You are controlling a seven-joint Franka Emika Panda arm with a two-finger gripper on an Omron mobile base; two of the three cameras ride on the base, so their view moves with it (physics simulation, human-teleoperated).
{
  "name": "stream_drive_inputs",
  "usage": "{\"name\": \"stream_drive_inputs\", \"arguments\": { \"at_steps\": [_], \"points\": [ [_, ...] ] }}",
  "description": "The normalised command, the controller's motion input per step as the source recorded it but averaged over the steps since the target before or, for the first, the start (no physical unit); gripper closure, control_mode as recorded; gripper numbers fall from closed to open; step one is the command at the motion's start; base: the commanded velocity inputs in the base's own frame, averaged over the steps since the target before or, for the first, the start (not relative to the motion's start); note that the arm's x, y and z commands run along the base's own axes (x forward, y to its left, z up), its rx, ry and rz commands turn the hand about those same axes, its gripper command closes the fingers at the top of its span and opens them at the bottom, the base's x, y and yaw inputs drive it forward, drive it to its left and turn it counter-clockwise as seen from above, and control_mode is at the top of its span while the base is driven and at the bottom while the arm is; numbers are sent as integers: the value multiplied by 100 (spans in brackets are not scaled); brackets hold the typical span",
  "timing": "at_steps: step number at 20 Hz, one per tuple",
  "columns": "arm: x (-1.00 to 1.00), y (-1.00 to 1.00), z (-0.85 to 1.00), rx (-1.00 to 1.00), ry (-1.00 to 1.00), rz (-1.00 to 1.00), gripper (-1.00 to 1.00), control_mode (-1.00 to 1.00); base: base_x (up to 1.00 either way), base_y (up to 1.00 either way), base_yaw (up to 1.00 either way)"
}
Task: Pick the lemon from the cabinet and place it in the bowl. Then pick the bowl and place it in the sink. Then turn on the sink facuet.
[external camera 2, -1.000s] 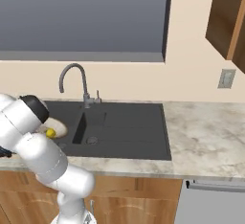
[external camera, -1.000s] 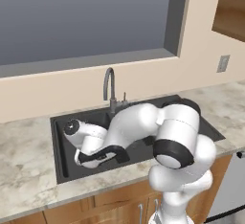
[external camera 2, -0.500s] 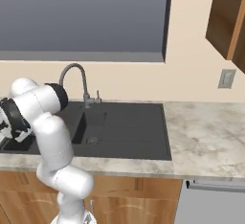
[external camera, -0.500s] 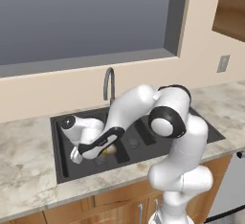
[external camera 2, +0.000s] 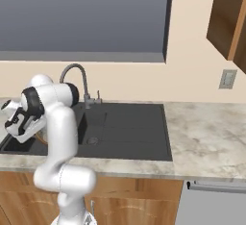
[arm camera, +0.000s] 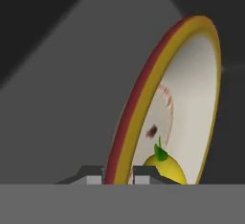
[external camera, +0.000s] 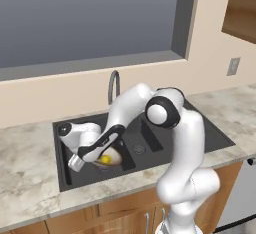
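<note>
lemon (arm camera: pixel 165 170) in bowl (arm camera: pixel 186 98): done | bowl: clamped at rim by gripper (arm camera: pixel 118 174), jaws closed on it, low in left basin of sink (external camera: pixel 150 143) | left: release, then turn on sink facuet (external camera: pixel 114 85)

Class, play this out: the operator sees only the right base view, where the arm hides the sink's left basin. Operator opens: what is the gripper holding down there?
Observer: The gripper is shut on the rim of the bowl, seen in the hand view.
Operator: Where is the lemon?
Observer: The lemon lies inside the bowl.
Operator: Which basin?
Observer: The left basin of the sink, in front of the sink facuet.
</note>
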Motion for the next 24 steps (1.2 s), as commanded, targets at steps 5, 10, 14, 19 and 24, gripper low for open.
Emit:
{"name": "stream_drive_inputs", "arguments": {
  "at_steps": [5,10,14,19,24],
  "points": [
    [37,0,-22,0,1,-11,100,-100,0,0,0],
    [23,0,-32,0,3,-7,100,-100,0,0,0],
    [11,0,-41,0,1,-5,100,-100,0,0,0],
    [10,-2,-52,0,0,-4,100,-100,0,0,0],
    [12,-9,-64,1,0,-2,100,-100,0,0,0]
  ]
}}
